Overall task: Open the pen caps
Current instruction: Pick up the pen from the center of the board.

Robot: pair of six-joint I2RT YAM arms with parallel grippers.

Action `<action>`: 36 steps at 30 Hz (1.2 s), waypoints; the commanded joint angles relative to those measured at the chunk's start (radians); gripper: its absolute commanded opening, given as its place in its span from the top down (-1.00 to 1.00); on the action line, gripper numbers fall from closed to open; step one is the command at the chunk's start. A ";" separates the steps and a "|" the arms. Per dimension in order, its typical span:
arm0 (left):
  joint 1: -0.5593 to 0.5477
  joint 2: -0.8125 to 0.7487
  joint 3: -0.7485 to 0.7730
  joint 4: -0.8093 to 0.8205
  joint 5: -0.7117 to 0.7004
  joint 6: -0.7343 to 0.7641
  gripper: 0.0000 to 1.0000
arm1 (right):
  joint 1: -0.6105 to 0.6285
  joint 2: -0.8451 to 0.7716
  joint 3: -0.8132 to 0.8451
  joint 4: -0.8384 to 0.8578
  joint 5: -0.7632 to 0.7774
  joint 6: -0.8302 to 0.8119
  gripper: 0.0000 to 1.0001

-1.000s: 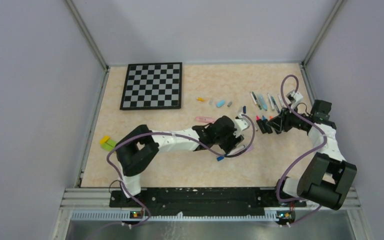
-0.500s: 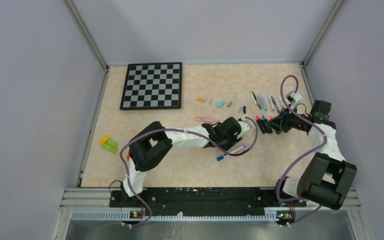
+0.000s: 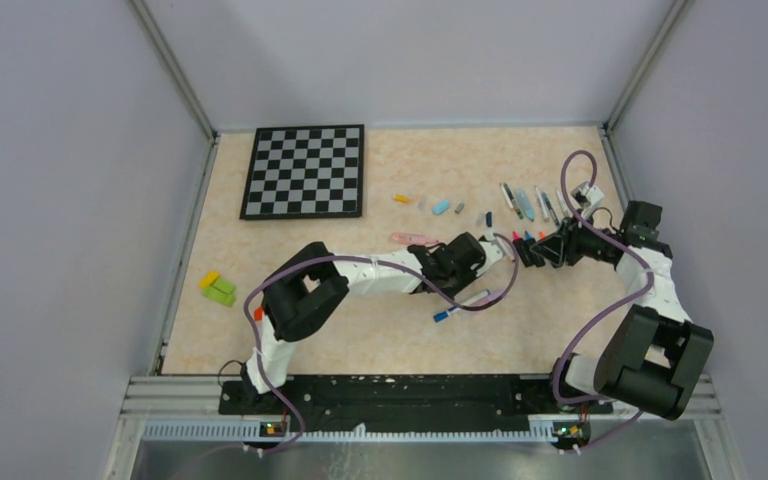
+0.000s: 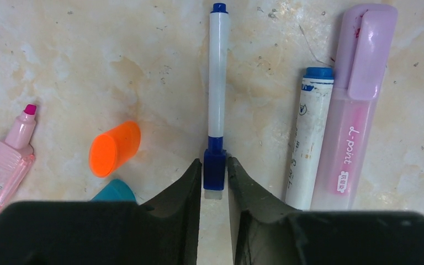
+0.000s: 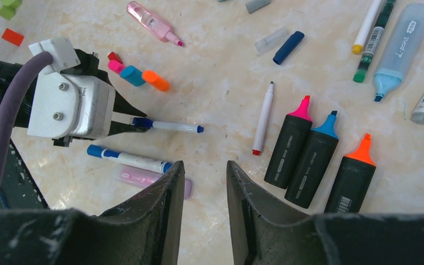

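Observation:
A thin white pen (image 4: 217,72) lies on the table with a dark blue cap (image 4: 214,168) at its near end. My left gripper (image 4: 214,163) is closing on that cap, one finger on each side. It also shows in the right wrist view (image 5: 138,122) and in the top view (image 3: 490,252). My right gripper (image 5: 204,165) is open and empty, above the black highlighters, right of the left gripper (image 3: 532,250). Loose orange (image 4: 114,149) and teal (image 4: 113,190) caps lie to the left of the pen.
A white marker with blue caps (image 4: 309,138) and a lilac highlighter (image 4: 356,99) lie right of the pen. Three uncapped black highlighters (image 5: 314,154) and a thin red-ended pen (image 5: 262,118) lie near my right gripper. A chessboard (image 3: 305,172) is at the back left.
My left arm has lowered its gripper toward the table. The right arm has hardly moved.

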 commanded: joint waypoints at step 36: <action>0.006 -0.489 -0.490 0.407 0.438 -0.387 1.00 | 0.181 0.159 0.081 -0.980 -0.182 -1.608 0.16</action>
